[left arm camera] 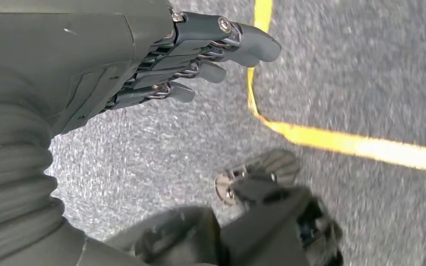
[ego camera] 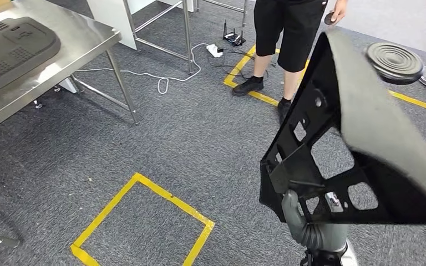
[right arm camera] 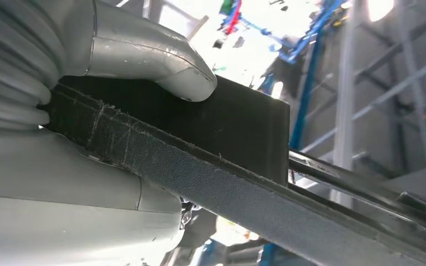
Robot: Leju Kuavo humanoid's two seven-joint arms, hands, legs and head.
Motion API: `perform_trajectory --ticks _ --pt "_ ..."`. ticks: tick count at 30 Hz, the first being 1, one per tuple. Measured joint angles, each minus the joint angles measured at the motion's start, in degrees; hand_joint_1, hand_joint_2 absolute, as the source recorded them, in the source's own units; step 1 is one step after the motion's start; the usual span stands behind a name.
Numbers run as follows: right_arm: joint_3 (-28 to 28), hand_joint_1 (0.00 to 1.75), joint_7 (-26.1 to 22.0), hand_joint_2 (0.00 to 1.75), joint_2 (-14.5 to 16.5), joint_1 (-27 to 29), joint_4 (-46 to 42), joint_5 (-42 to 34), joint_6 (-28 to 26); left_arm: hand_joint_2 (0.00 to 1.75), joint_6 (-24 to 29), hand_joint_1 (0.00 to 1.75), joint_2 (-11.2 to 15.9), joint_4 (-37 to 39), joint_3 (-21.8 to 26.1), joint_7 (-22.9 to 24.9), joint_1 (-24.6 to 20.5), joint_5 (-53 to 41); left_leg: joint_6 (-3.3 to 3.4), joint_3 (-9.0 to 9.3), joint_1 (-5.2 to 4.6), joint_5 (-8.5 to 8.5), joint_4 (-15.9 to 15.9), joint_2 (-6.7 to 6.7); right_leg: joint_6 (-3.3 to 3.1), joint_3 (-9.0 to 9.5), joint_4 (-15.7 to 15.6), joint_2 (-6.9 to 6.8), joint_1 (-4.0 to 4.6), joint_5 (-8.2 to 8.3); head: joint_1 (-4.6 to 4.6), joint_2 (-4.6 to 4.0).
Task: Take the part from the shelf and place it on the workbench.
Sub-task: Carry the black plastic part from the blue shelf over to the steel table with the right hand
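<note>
The steel desk (ego camera: 83,41) at far left already carries a similar dark panel (ego camera: 11,47). The left hand (left arm camera: 199,55) hangs empty, fingers loosely apart. At right, the right hand (ego camera: 299,219) grips the part (ego camera: 333,138) by its lower edge; the part looks stiff, light and unwieldy. Its far corner is cropped.

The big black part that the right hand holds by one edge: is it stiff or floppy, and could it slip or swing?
The part probably is stiff: it stands up from the right hand without sagging. Its cut-outs suggest it is light for its size. Held low, with the thumb on one edge, it may swing or twist.
</note>
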Motion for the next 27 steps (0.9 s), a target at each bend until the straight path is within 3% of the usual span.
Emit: perform_trajectory --ticks 2,4,6,7,8,10,11,13,15,17,19,21,22,23,24,26,27 --pt "-0.01 1.75 -0.15 1.75 0.28 -1.77 0.31 -0.49 0.56 1.75 0.1 0.0 0.08 -0.02 0.67 -0.08 -0.23 0.76 0.75 -0.08 0.38 0.48 -0.29 -1.2 0.17 -1.38 2.99 2.26 -0.15 -1.71 0.15 0.0" --pt "-0.01 1.75 -0.2 1.75 0.5 -2.64 0.61 -0.62 0.74 1.75 0.06 0.0 0.15 -0.04 1.21 -0.15 -0.5 1.17 1.25 -0.41 0.58 0.83 -0.32 -2.6 -0.16 -4.82 10.19 5.17 -0.34 -4.89 0.36 0.0" --pt "0.0 1.75 -0.2 1.75 0.62 -2.95 0.97 -0.72 0.8 1.75 0.03 0.0 0.16 -0.04 1.57 -0.18 -0.56 1.31 1.37 -0.72 0.59 1.05 -0.31 -4.23 -0.09 -8.05 16.54 6.02 -0.46 -6.84 0.42 0.0" --pt "0.01 1.75 -0.2 1.75 0.67 -3.07 1.16 -0.74 0.82 1.75 0.02 0.0 0.16 -0.04 1.73 -0.19 -0.52 1.33 1.32 -0.78 0.61 1.15 -0.31 -5.04 0.24 -8.4 16.98 6.14 -0.54 -6.58 0.42 0.0" --pt "0.01 1.75 -0.2 1.75 0.72 -3.2 1.32 -0.76 0.82 1.75 0.02 0.0 0.16 -0.04 1.87 -0.19 -0.47 1.32 1.21 -0.8 0.64 1.26 -0.3 -5.85 0.75 -7.59 14.97 6.3 -0.65 -5.4 0.41 0.0" --pt "0.01 1.75 -0.2 1.75 0.83 -3.56 1.49 -0.77 0.81 1.75 0.01 0.0 0.16 -0.04 2.08 -0.19 -0.43 1.32 0.81 -0.85 0.7 1.5 -0.27 -7.3 1.65 -3.88 6.76 7.72 -1.03 -2.08 0.43 0.0" --pt "0.02 1.75 -0.2 1.75 0.91 -3.72 1.56 -0.78 0.8 1.75 0.01 0.0 0.17 -0.04 2.14 -0.19 -0.43 1.32 0.52 -0.95 0.62 1.61 -0.23 -7.94 1.68 -2.33 3.26 8.47 -1.13 -0.83 0.42 0.0" --pt "0.02 1.75 -0.21 1.75 1.04 -3.92 1.68 -0.74 0.8 1.75 -0.01 0.0 0.21 -0.04 2.22 -0.21 -0.39 1.34 -0.22 -1.2 0.52 1.95 -0.39 -8.82 1.08 -1.0 0.41 9.2 -1.01 0.11 0.36 0.0" --pt "0.02 1.75 -0.27 1.75 1.16 -4.07 1.85 -0.54 0.8 1.75 -0.04 0.0 0.35 -0.04 2.43 -0.16 -0.19 1.37 -0.93 -1.47 0.62 2.28 -0.6 -9.21 0.21 -0.88 0.24 8.26 -0.93 0.58 0.33 0.0" --pt "0.02 1.75 -0.39 1.75 1.32 -4.35 2.13 -0.22 0.76 1.75 0.24 0.0 0.49 -0.04 2.74 0.06 -0.09 1.4 -1.4 -2.34 0.5 0.93 1.23 -7.17 -0.65 -0.87 0.0 7.18 -1.18 0.96 0.07 0.0" --pt "0.05 1.75 -0.5 1.75 1.47 -4.53 2.57 -0.14 0.69 1.75 0.91 0.0 0.52 -0.04 3.04 0.16 -0.23 1.44 -1.69 -4.98 0.35 -2.9 7.52 -4.1 -1.2 -0.87 -0.08 5.95 -1.12 1.03 -0.27 0.0" --pt "0.13 1.75 -0.69 1.75 1.62 -4.59 3.25 -0.61 0.62 1.75 1.42 0.0 0.72 -0.04 3.27 0.1 -0.31 1.45 -1.9 -7.86 0.39 -5.97 14.48 -2.95 -1.39 -0.91 -0.06 4.57 -0.83 0.97 -0.33 0.0" --pt "0.16 1.75 -0.85 1.75 1.74 -4.64 3.61 -1.05 0.56 1.75 1.6 0.0 0.91 -0.04 3.39 0.14 -0.29 1.44 -1.92 -8.11 0.39 -6.07 15.57 -2.76 -1.42 -0.91 -0.04 3.89 -0.72 0.95 -0.36 0.0" --pt "0.2 1.75 -1.05 1.75 1.89 -4.7 3.95 -1.47 0.48 1.75 1.74 0.0 1.18 -0.04 3.51 0.25 -0.27 1.42 -1.86 -7.22 0.39 -5.14 14.39 -2.54 -1.45 -0.86 -0.03 3.25 -0.65 0.91 -0.36 0.0" --pt "0.21 1.75 -1.27 1.75 2.04 -4.77 4.23 -1.81 0.37 1.75 1.86 0.0 1.47 -0.05 3.64 0.42 -0.25 1.39 -1.7 -5.29 0.35 -3.52 11.23 -2.04 -1.48 -0.75 -0.02 2.66 -0.61 0.87 -0.37 0.0" --pt "0.21 1.75 -1.7 1.75 2.23 -4.89 4.57 -2.08 0.11 1.75 1.99 0.0 1.96 -0.1 3.77 0.92 -0.33 1.33 -1.13 -0.89 0.03 -0.88 3.51 0.1 -1.35 -0.57 0.05 1.62 -0.29 0.69 -0.37 0.0" --pt "0.21 1.75 -1.91 1.75 2.27 -4.93 4.66 -2.07 -0.04 1.75 1.99 0.0 2.12 -0.13 3.79 1.15 -0.42 1.3 -0.8 0.35 -0.2 -0.33 1.09 0.89 -1.19 -0.55 0.09 1.13 -0.07 0.6 -0.31 0.0"
